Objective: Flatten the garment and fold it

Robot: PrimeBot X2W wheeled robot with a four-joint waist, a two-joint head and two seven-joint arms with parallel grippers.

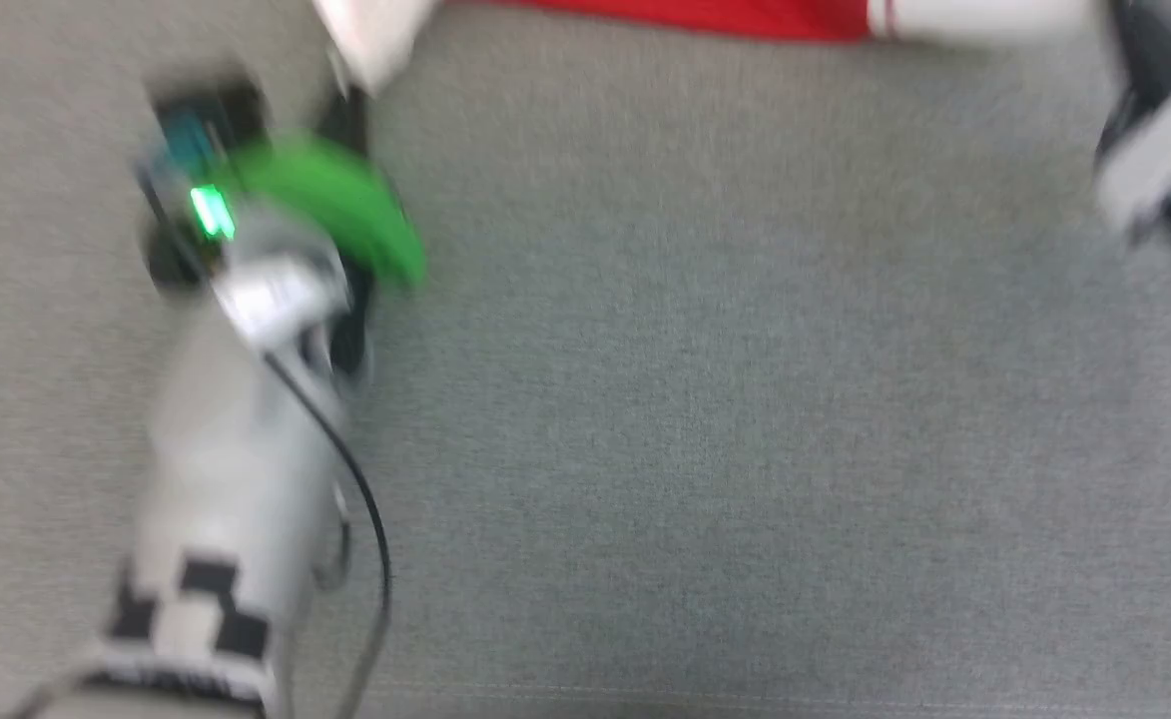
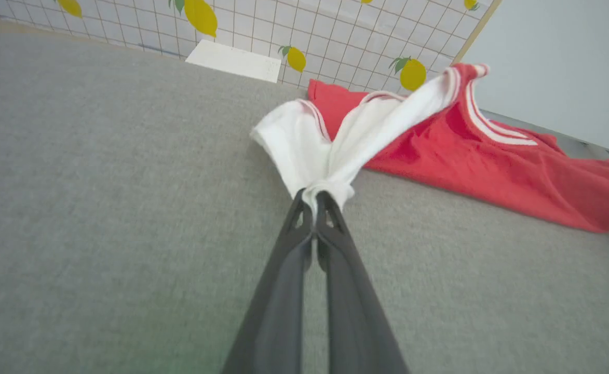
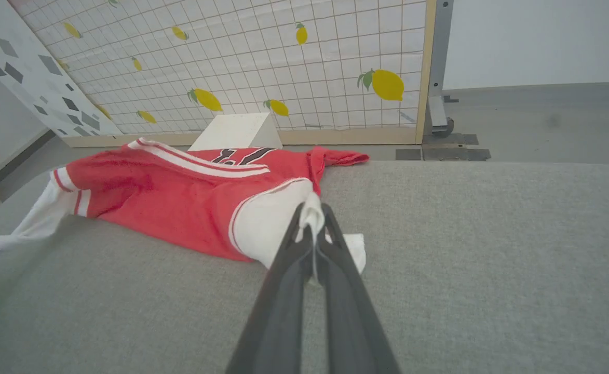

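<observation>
Across grey fabric surface (image 3: 491, 234), at twelve o'clock: clamped left gripper (image 2: 314, 201), right gripper (image 3: 313, 218) on white-lined edges of bright red cloth white-sleeved jersey (image 3: 179, 197), presumably to stretch flat.

The left gripper (image 2: 314, 200) pinches a bunched white fold of the red jersey (image 2: 491, 156); the cloth rises taut from the grey surface (image 2: 102, 208); a lemon-patterned grid panel (image 2: 346, 36) stands behind.
</observation>
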